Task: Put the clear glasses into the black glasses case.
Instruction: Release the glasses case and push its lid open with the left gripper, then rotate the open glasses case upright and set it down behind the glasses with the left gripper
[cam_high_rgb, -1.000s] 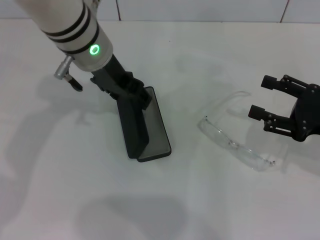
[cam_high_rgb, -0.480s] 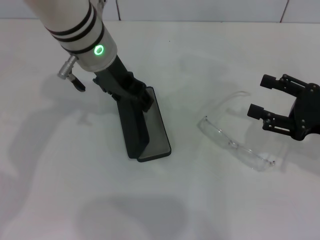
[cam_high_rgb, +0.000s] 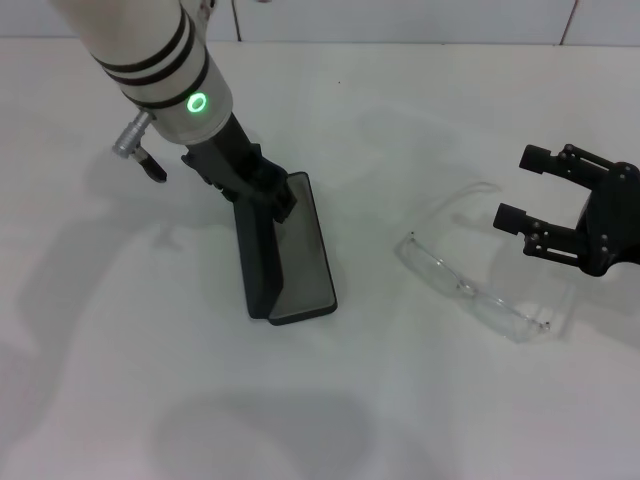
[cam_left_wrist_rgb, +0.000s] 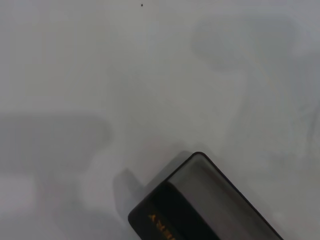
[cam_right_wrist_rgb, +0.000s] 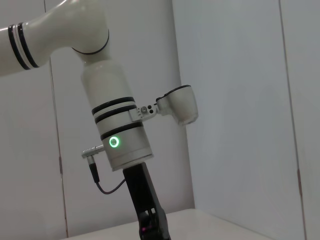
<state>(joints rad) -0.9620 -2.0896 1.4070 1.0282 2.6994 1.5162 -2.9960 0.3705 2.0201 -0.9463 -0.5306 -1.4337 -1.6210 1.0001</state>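
The black glasses case lies open left of centre in the head view, its grey lining facing up and its lid standing nearly upright along the left side. My left gripper is at the far end of the case, part open around the lid. The left wrist view shows one corner of the case with orange lettering on the outside. The clear glasses rest on the table to the right of the case, lens toward me. Just right of them and apart from them, my right gripper hovers open and holds nothing.
The white table meets a tiled wall at the back. A silver connector with a black cable sticks out of the left arm. The right wrist view faces the left arm and the wall behind it.
My left gripper has closed slightly and the case has slid a little to the left with its lid raised steeper. The right gripper and the glasses have barely moved.
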